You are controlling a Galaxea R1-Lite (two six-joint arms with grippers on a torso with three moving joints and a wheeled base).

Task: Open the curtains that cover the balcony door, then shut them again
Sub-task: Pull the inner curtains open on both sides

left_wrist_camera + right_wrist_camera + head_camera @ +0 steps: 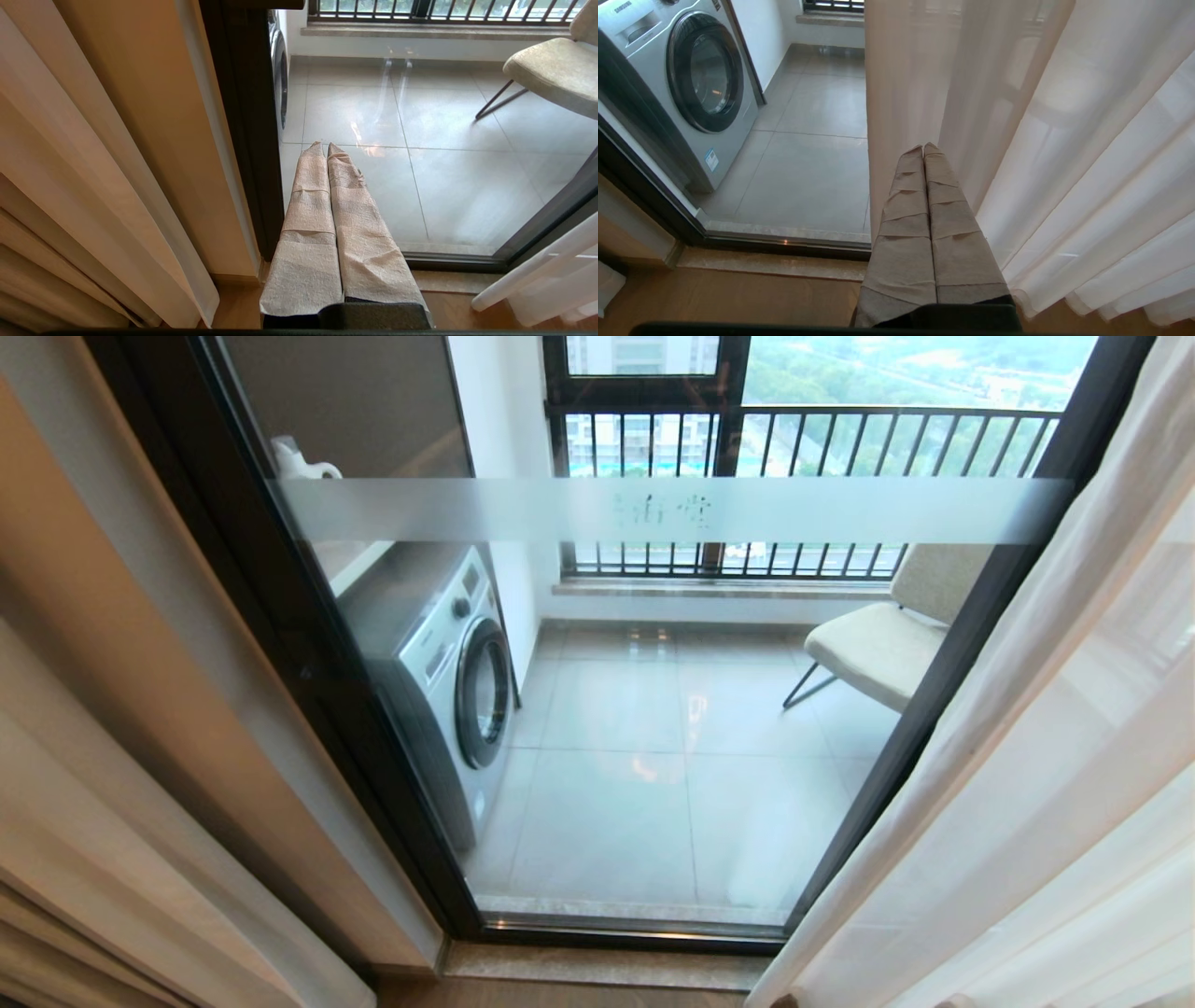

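The balcony door (653,728) stands before me, glass in a dark frame with a frosted band (672,511). The curtains hang drawn apart: beige drapes (103,784) gathered at the left, white sheers (1046,775) at the right. Neither arm shows in the head view. My left gripper (326,145) is shut and empty, its tape-wrapped fingers pointing at the glass beside the left door frame (243,130); the beige drapes (70,186) hang further left. My right gripper (923,147) is shut and empty, tips just before the sheers (1064,140).
Behind the glass are a front-loading washing machine (448,681), a padded chair (878,649) and a black-railed window (803,439) over grey floor tiles. A stone sill (607,966) runs under the door, with wooden floor (728,298) on my side.
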